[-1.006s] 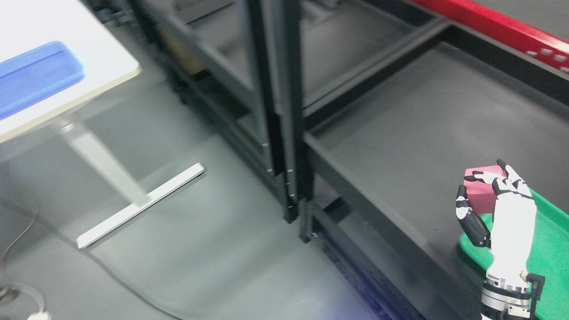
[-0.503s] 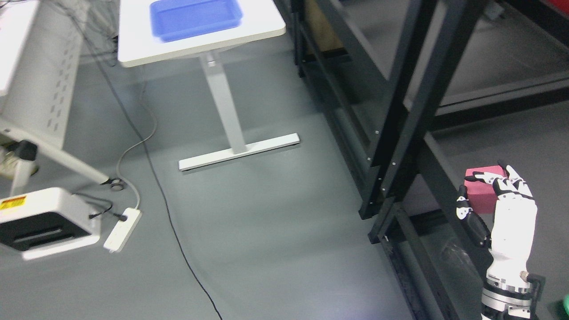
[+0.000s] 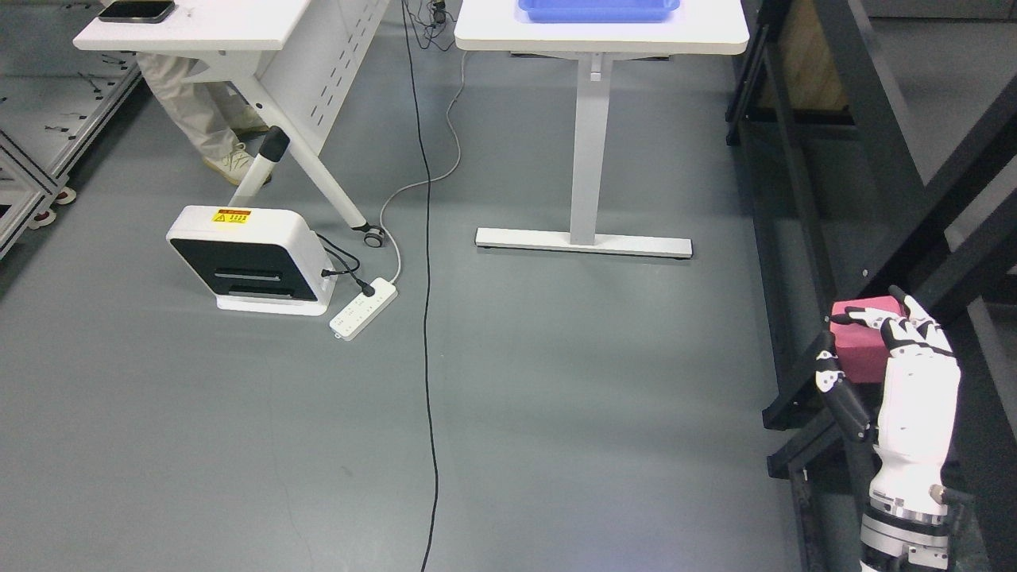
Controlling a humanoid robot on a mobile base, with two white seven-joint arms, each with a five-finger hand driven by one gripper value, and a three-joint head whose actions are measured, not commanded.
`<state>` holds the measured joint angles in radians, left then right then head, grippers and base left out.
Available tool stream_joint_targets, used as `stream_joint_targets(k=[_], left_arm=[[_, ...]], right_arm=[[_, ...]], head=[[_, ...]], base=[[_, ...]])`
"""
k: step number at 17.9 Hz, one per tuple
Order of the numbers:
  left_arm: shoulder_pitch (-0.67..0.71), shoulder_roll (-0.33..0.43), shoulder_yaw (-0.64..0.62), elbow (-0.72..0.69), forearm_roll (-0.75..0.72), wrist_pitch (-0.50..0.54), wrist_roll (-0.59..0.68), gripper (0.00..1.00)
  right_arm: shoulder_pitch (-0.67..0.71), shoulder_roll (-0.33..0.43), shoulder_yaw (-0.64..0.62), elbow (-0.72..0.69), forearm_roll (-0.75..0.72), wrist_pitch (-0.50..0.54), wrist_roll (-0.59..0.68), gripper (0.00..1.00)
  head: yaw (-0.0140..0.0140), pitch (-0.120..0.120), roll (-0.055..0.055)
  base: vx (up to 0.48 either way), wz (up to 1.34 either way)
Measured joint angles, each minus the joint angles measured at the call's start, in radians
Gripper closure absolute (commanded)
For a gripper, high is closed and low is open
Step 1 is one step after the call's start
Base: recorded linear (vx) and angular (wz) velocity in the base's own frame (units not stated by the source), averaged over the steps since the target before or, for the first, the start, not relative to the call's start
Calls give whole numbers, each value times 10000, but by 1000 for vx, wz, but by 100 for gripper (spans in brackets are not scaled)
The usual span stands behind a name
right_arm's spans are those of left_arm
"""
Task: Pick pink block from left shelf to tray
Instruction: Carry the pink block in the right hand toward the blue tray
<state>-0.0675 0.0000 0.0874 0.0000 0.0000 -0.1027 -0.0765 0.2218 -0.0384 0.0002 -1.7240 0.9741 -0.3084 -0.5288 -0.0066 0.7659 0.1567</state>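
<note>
right hand (image 3: 890,357) grips pink block (image 3: 862,345) | blue tray (image 3: 597,9) on tabletop (image 3: 485,32), far ahead, up-left | left arm unseen

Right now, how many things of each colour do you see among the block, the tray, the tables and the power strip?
Pink: 1, block in the right hand
Blue: 1, tray
White: 3, two tables, power strip
Total: 5

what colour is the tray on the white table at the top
Blue: the shallow plastic tray on the white table, seen in the head view.
</note>
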Motion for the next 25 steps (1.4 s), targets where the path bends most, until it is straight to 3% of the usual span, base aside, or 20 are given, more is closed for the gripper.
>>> stream_joint_targets(k=[15,25], left_arm=[[-2,0,0,0,0,0,0,0],[-1,0,0,0,0,0,0,0]], right_arm=[[35,-3,-2,-1,0,-3,0,96],[52,0,-2,-2,0,-2,-1,96]], head=[[0,0,0],[0,0,0]], base=[[39,104],[184,115]])
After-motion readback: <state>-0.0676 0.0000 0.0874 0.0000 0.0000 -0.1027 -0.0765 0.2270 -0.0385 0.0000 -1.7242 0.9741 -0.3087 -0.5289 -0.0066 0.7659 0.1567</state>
